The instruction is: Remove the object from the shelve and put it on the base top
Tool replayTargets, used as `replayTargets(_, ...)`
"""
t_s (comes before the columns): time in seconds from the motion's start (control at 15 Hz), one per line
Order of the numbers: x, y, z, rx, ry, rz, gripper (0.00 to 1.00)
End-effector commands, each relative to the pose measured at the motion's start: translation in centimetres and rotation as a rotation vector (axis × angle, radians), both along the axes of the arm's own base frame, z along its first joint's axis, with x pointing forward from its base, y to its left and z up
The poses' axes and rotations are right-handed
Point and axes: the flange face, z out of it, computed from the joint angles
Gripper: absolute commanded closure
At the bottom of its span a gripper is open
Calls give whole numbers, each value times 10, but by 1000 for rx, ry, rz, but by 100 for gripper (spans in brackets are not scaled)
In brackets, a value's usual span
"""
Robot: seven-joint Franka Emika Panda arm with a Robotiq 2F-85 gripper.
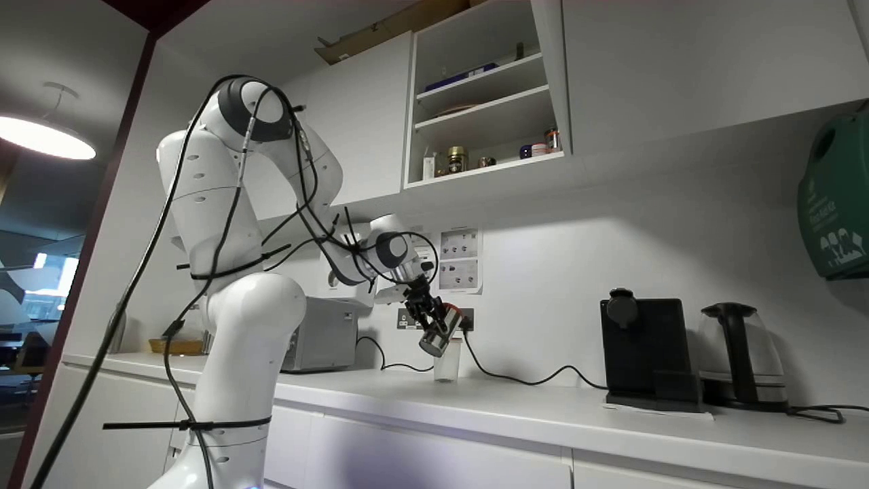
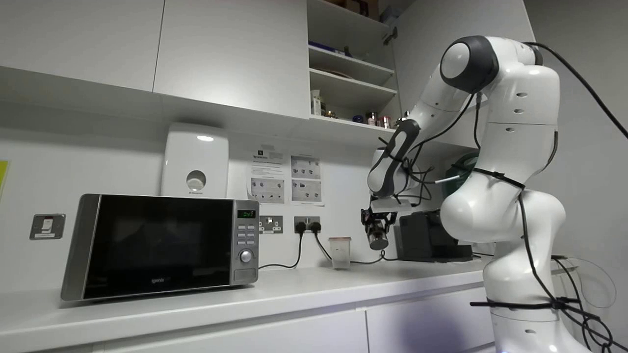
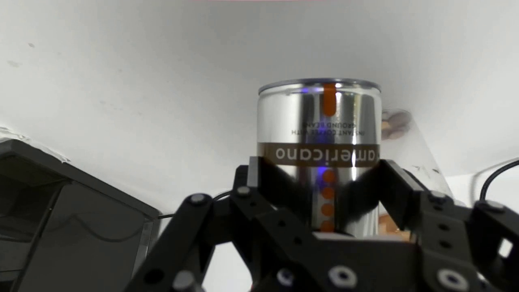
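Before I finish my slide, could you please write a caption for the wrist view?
The hand holds a silver americano coffee tin above the white counter.

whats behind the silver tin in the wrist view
At picture right, part of a clear container on the white countertop; the tin and gripper cover some of it and anything directly behind.

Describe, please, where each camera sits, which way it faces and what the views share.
Exterior view: low, angled up at the shelve, with the kettle at picture right; most of the arm shows.
Exterior view: low, angled up, facing slantwise across the base top, with the microwave near at picture left; most of the arm shows.
Wrist view: just behind the gripper, facing the coffee tin it holds and the base top beyond; only the gripper shows.
Both exterior views share the arm, coffee tin, shelve and base top.
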Motion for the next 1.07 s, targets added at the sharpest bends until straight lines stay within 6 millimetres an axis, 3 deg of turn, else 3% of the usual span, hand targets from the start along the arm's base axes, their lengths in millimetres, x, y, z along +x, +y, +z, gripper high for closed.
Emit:
replayTargets(0.0,7,-3,-18,-8,-68,0,51)
replayTargets(0.67,-3,-28,-61,-109,-118,-59,51)
replayTargets(1.0,-3,-15,-88,-102,-50,-42,51)
